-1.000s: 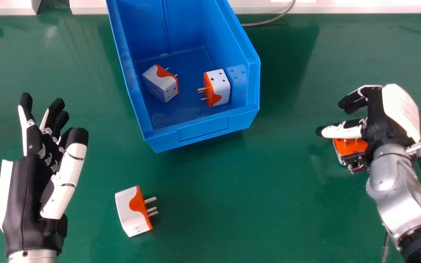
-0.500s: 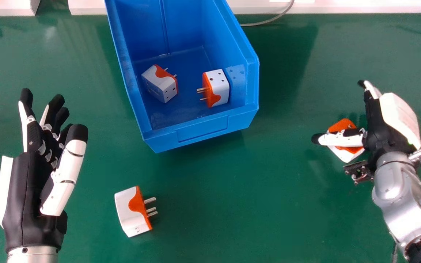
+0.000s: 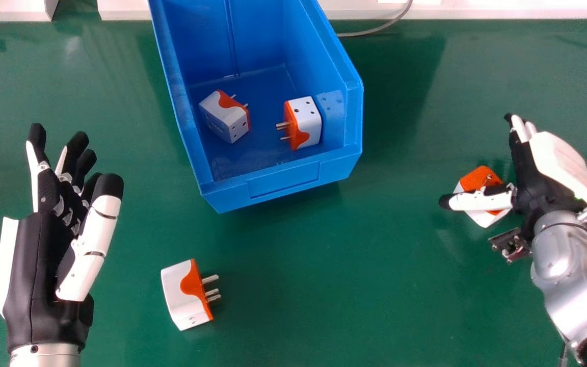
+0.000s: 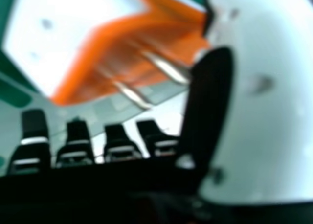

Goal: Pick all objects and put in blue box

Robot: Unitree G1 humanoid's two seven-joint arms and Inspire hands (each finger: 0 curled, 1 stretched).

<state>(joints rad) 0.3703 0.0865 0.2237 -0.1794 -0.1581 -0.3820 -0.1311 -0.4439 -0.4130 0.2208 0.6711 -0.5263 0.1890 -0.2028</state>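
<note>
Plug adapter [image 3: 473, 178] lay at three o'clock in your head view, partly behind the thumb [image 3: 477, 202] of the wide-open right hand [image 3: 533, 178]; an off-centre squeeze risked snagging the prongs [image 4: 168, 69] and twisting it loose. Your left hand [image 3: 36, 255] gaped at nine.

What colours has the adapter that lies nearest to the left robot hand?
The adapter is white and orange; the head view shows it best.

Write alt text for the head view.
A robot's open right hand is at a white-and-orange plug adapter on a green table; another adapter lies nearer its open left hand, and two sit in a blue box.
</note>
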